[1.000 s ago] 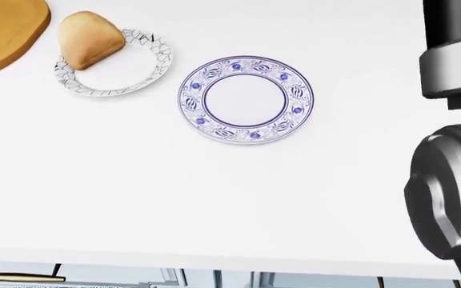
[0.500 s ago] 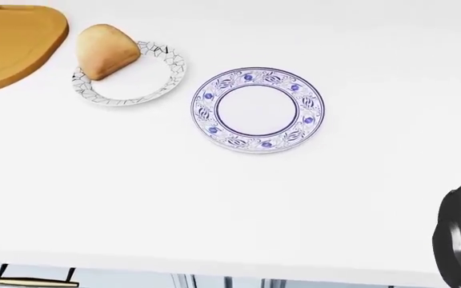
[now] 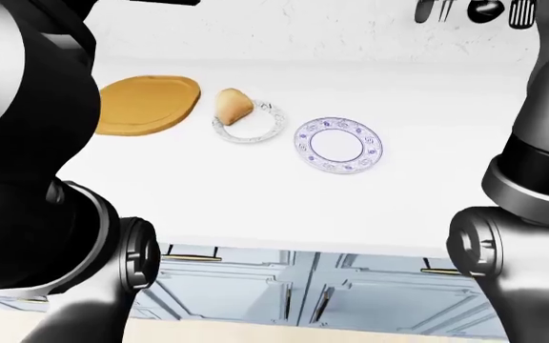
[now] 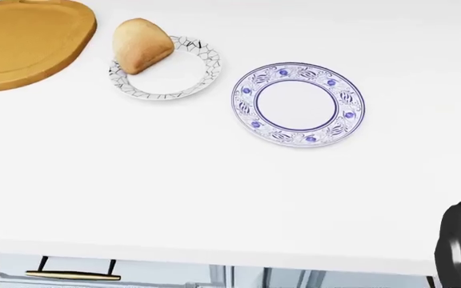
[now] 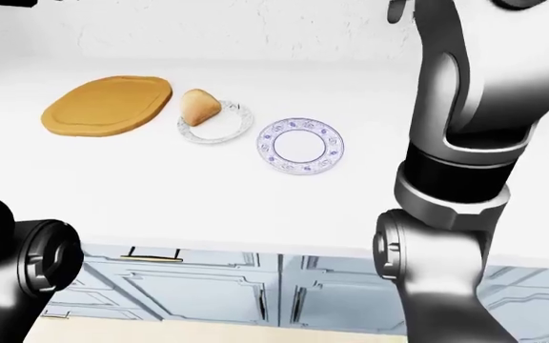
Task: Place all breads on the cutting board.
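Note:
A tan bread roll (image 4: 141, 53) rests on the left rim of a white plate with a black crackle pattern (image 4: 184, 83), near the top left of the head view. Just left of it lies the wooden cutting board (image 4: 22, 42), bare. My left arm (image 3: 27, 143) fills the left of the left-eye view and my right arm (image 5: 465, 143) rises along the right of the right-eye view. Both arms run out of the top of the pictures, so neither hand shows.
A blue-patterned plate (image 4: 298, 103) with nothing on it sits to the right of the bread's plate on the white counter (image 4: 214, 198). Cabinet doors with gold handles (image 5: 150, 257) lie below the counter's near edge. Dark utensils (image 3: 475, 8) hang at the top right.
The whole head view has shifted: board, bread and plates slid to the right in the picture, so the camera moved. My right forearm has left the upper right of that view.

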Robot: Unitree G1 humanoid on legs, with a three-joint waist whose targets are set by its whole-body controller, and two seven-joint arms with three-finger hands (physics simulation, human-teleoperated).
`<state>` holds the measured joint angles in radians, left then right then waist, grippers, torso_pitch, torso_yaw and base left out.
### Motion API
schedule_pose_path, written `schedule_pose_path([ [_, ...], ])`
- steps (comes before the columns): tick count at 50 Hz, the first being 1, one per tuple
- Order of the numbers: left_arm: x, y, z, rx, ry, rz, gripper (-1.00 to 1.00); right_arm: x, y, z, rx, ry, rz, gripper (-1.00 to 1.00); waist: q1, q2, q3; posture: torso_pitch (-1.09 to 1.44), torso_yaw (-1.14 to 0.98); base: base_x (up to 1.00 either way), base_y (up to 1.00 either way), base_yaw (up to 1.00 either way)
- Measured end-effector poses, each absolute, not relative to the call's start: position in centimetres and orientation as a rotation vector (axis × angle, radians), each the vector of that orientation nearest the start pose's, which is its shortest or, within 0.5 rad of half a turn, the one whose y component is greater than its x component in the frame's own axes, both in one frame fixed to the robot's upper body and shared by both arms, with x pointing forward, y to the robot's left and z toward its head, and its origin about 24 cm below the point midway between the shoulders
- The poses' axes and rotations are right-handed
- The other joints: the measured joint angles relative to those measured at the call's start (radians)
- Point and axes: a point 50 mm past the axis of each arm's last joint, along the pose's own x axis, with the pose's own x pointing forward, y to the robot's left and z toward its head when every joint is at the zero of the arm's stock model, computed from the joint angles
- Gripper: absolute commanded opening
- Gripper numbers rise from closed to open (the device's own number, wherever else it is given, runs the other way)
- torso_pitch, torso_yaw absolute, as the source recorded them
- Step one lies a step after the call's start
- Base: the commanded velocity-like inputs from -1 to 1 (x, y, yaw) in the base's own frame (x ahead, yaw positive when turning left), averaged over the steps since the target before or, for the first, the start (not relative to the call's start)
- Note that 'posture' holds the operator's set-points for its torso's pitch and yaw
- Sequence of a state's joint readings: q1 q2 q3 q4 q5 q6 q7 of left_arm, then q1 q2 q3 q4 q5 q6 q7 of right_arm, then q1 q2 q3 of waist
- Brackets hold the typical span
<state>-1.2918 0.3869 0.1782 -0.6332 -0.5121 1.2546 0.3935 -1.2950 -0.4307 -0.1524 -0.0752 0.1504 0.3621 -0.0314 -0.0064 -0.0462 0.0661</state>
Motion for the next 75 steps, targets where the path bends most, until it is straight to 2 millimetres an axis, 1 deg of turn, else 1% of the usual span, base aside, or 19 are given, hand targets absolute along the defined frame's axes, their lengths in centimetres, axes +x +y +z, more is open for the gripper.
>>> schedule_pose_path([
  [2, 22.8, 12.6, 40.2, 0.071, -0.658, -0.061, 1.00, 27.7, -16.2, 43.5, -0.129, -1.034, 0.000, -1.00, -0.008, 0.021, 0.006, 0.00, 0.00, 0.00, 0.22, 0.00],
  [5, 22.9, 12.3, 40.1, 0.084, -0.641, -0.082, 1.00, 27.8, -16.6, 43.4, -0.116, -1.021, -0.020, -1.00, 0.003, 0.005, -0.010, 0.00, 0.00, 0.00, 0.29, 0.00],
  [8, 22.8, 12.6, 40.4, 0.073, -0.658, -0.068, 1.00, 27.1, -16.3, 43.8, -0.118, -1.045, -0.010, -1.00, 0.012, 0.012, -0.011, 0.00, 0.00, 0.00, 0.39, 0.00],
  [13, 22.5, 12.5, 40.5, 0.071, -0.676, -0.072, 1.00, 26.5, -16.3, 43.7, -0.110, -1.070, -0.010, -1.00, 0.006, 0.066, -0.001, 0.00, 0.00, 0.00, 0.44, 0.00],
  [16, 22.6, 12.5, 40.4, 0.075, -0.666, -0.076, 1.00, 26.9, -16.3, 43.5, -0.107, -1.051, -0.014, -1.00, -0.002, 0.118, -0.005, 0.00, 0.00, 0.00, 0.46, 0.00],
  [19, 22.9, 13.1, 40.1, 0.066, -0.651, -0.046, 1.00, 27.2, -15.6, 43.0, -0.113, -1.030, 0.016, -1.00, 0.012, 0.104, 0.011, 0.00, 0.00, 0.00, 0.47, 0.00],
  [32, 22.7, 12.9, 40.5, 0.066, -0.670, -0.046, 1.00, 26.4, -15.7, 43.2, -0.105, -1.068, 0.013, -1.00, 0.001, 0.011, 0.001, 0.00, 0.00, 0.00, 0.47, 0.00],
  [34, 22.8, 12.6, 40.2, 0.070, -0.663, -0.059, 1.00, 26.6, -16.0, 42.9, -0.102, -1.055, 0.002, -1.00, -0.011, 0.024, 0.006, 0.00, 0.00, 0.00, 0.47, 0.00],
  [37, 23.1, 12.2, 39.9, 0.088, -0.636, -0.086, 1.00, 27.2, -16.4, 42.4, -0.093, -1.020, -0.018, -1.00, -0.002, 0.003, -0.011, 0.00, 0.00, 0.00, 0.48, 0.00],
  [40, 22.8, 12.4, 40.3, 0.080, -0.658, -0.078, 1.00, 27.0, -16.2, 42.7, -0.097, -1.031, -0.011, -1.00, 0.007, 0.028, -0.010, 0.00, 0.00, 0.00, 0.48, 0.00],
  [44, 22.4, 12.5, 40.6, 0.072, -0.684, -0.070, 1.00, 26.6, -16.1, 42.9, -0.097, -1.058, -0.006, -1.00, 0.003, 0.103, -0.002, 0.00, 0.00, 0.00, 0.48, 0.00],
  [45, 22.5, 12.7, 40.5, 0.072, -0.681, -0.064, 1.00, 26.6, -15.9, 42.8, -0.094, -1.057, -0.001, -1.00, 0.009, 0.108, -0.005, 0.00, 0.00, 0.00, 0.47, 0.00],
  [47, 22.9, 13.1, 40.1, 0.067, -0.655, -0.042, 1.00, 27.0, -15.4, 42.3, -0.101, -1.036, 0.022, -1.00, 0.019, 0.099, 0.010, 0.00, 0.00, 0.00, 0.47, 0.00],
  [59, 22.6, 12.8, 40.6, 0.066, -0.678, -0.049, 1.00, 26.5, -15.8, 42.7, -0.102, -1.062, 0.006, -1.00, -0.003, 0.000, 0.002, 0.00, 0.00, 0.00, 0.47, 0.00],
  [60, 22.6, 12.7, 40.4, 0.067, -0.673, -0.057, 1.00, 26.6, -16.0, 42.5, -0.102, -1.056, 0.001, -1.00, -0.011, 0.012, 0.006, 0.00, 0.00, 0.00, 0.48, 0.00],
  [65, 22.8, 12.3, 40.2, 0.087, -0.649, -0.085, 1.00, 27.4, -16.2, 42.0, -0.099, -1.010, -0.014, -1.00, 0.004, 0.006, -0.016, 0.00, 0.00, 0.00, 0.49, 0.00],
  [69, 22.4, 12.4, 40.6, 0.075, -0.686, -0.073, 1.00, 26.7, -16.3, 42.3, -0.096, -1.045, -0.012, -1.00, 0.003, 0.063, -0.001, 0.00, 0.00, 0.00, 0.47, 0.00],
  [71, 22.5, 12.5, 40.6, 0.076, -0.682, -0.072, 1.00, 26.8, -16.4, 42.2, -0.092, -1.046, -0.016, -1.00, 0.000, 0.109, -0.005, 0.00, 0.00, 0.00, 0.47, 0.00],
  [75, 22.9, 13.1, 40.1, 0.069, -0.647, -0.036, 1.00, 27.4, -15.3, 41.4, -0.106, -1.006, 0.029, -1.00, 0.016, 0.098, 0.010, 0.00, 0.00, 0.00, 0.38, 0.00],
])
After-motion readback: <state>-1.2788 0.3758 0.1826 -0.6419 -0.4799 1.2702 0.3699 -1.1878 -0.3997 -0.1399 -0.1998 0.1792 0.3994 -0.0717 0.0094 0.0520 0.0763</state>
